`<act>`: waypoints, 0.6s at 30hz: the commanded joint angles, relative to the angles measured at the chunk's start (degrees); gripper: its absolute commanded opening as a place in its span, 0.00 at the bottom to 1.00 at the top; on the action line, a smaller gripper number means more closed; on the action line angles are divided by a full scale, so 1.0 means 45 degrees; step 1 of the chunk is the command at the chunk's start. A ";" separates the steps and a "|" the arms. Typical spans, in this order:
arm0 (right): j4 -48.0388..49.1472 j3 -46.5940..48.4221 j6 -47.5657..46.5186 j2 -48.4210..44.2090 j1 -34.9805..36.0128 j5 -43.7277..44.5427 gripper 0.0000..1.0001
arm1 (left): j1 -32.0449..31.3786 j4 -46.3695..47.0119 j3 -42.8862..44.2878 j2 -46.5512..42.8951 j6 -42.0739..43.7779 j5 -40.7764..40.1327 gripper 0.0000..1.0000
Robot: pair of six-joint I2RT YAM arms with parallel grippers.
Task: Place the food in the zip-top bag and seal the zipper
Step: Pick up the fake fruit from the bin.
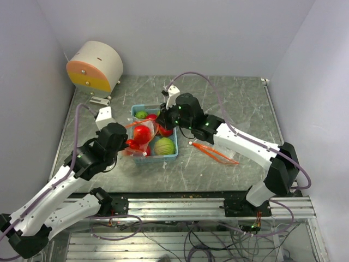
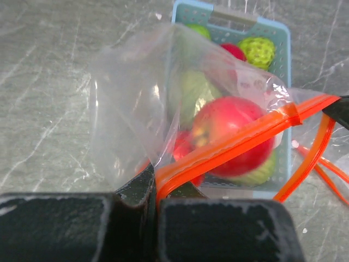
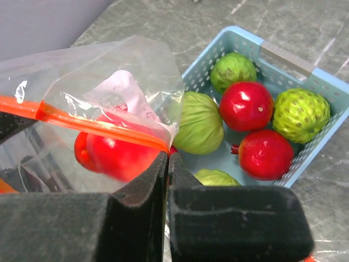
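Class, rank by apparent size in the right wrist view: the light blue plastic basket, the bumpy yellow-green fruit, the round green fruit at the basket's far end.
Largest first:
light blue plastic basket
bumpy yellow-green fruit
round green fruit, though farther away, so unsure

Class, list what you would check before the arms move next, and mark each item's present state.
1. Left hand shut on the zipper: ok.
2. Right hand shut on the zip-top bag at its mouth: ok.
3. All food bagged: not ok; fruits lie in the basket.
4. Zipper sealed end to end: cannot tell.
5. Zip-top bag held over the basket: ok.
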 commanded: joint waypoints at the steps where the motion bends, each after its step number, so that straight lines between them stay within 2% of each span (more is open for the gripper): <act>1: -0.1469 0.0874 -0.1150 -0.0190 -0.0350 0.0031 0.00 | 0.0009 -0.1730 0.1447 -0.0485 0.0531 -0.1510 0.07; 6: -0.1621 0.2151 -0.1465 -0.0039 -0.0434 -0.2789 0.00 | 0.0008 -0.2872 0.2744 -0.0097 0.0926 -0.2814 0.07; 8: -0.1116 0.2435 -0.1143 -0.0095 -0.0441 -0.4521 0.00 | 0.0018 -0.3105 0.3051 0.0036 0.0962 -0.3049 0.07; 13: 0.1918 0.2460 0.0915 0.0152 -0.0524 -0.8288 0.00 | 0.0008 -0.1980 0.2106 0.0562 0.1392 -0.1618 0.07; 15: 0.2018 0.2950 0.1212 0.0569 -0.0513 -0.8749 0.00 | 0.0008 -0.2275 0.2071 0.0987 0.1189 -0.1529 0.07; 18: 0.2445 0.2871 0.1337 0.0517 -0.0604 -0.8171 0.00 | 0.0010 -0.2890 0.2442 0.0962 0.1025 -0.2258 0.07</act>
